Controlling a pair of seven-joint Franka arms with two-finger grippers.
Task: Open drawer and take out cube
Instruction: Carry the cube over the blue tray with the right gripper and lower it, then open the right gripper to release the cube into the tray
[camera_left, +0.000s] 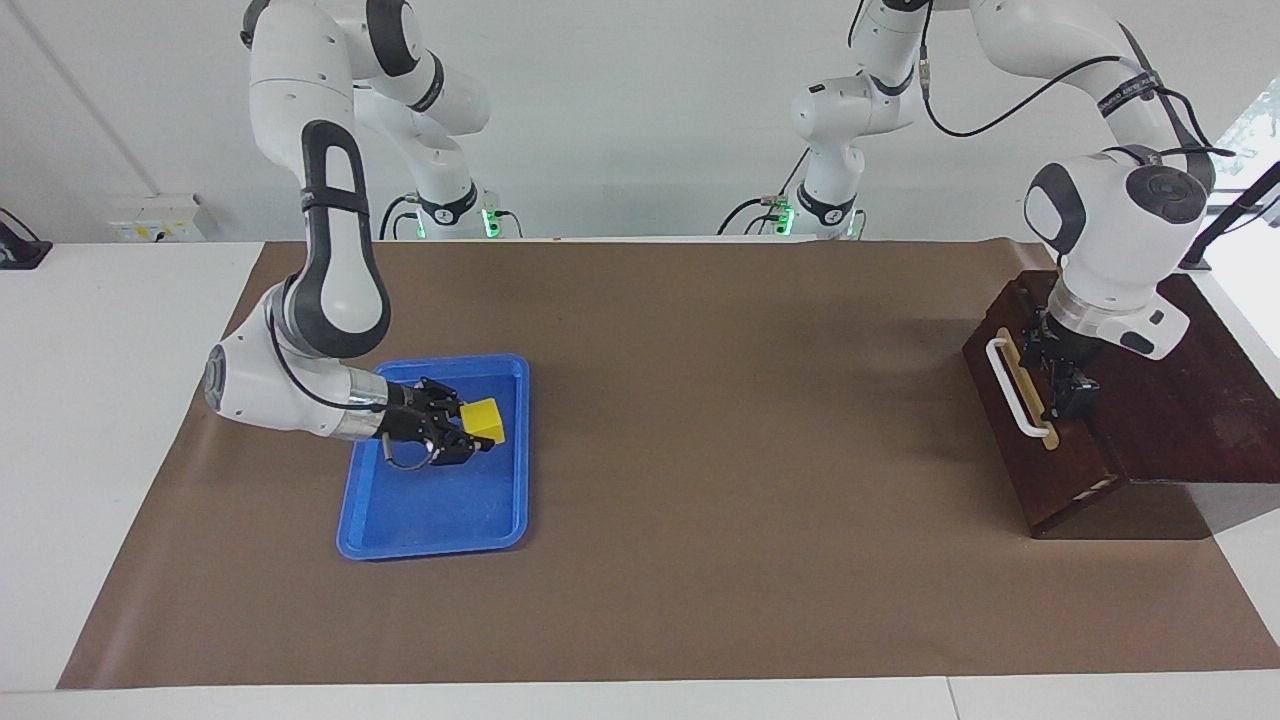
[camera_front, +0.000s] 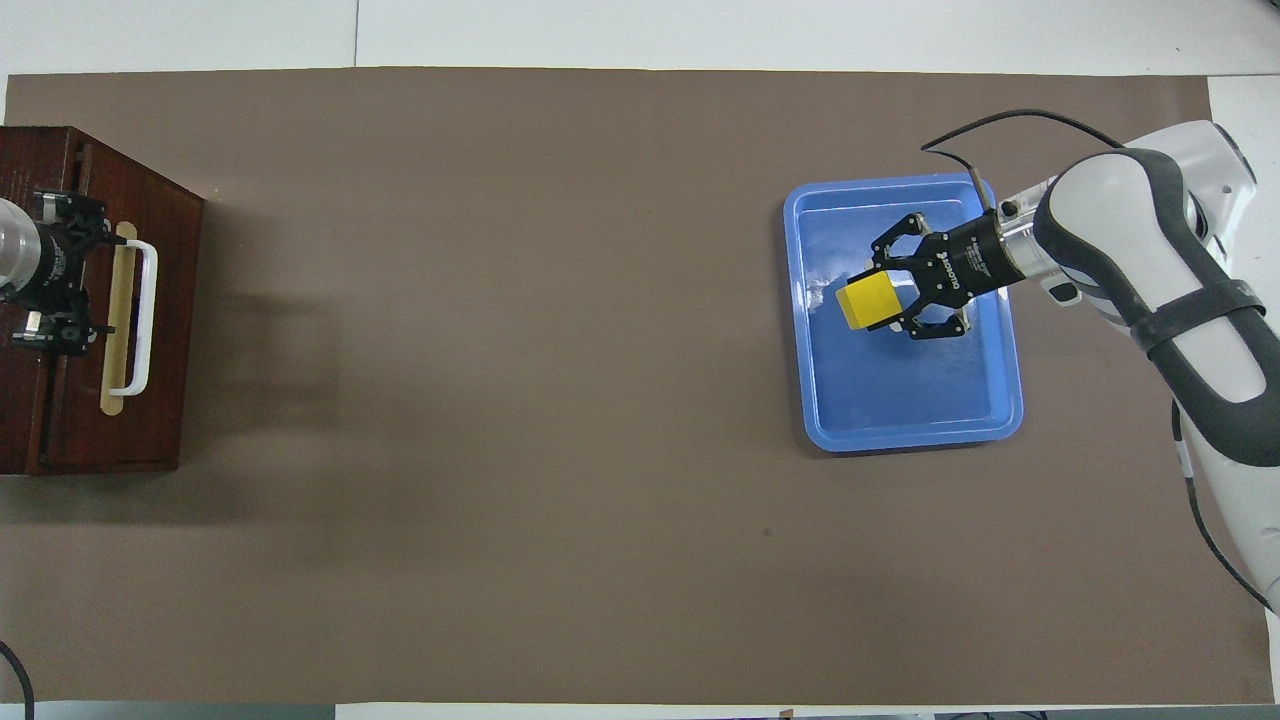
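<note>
Item, right arm's end of the table: right gripper (camera_left: 478, 432), slanting down over the blue plastic tray (camera_left: 505, 520), fingers closed on the yellow cube (camera_left: 485, 418); cube sits at the fingertips, pointing toward the table's middle, low over the tray floor, contact with it not determinable; judged next move a straight lowering and release, the tray lying directly beneath. Item, left arm's end: drawer (camera_left: 1030, 455) with white loop handle (camera_left: 1017, 388), front apparently flush with the dark wooden box (camera_left: 1200, 410); left gripper (camera_left: 1068, 395) on the box top just beside the handle, fingers open.
</note>
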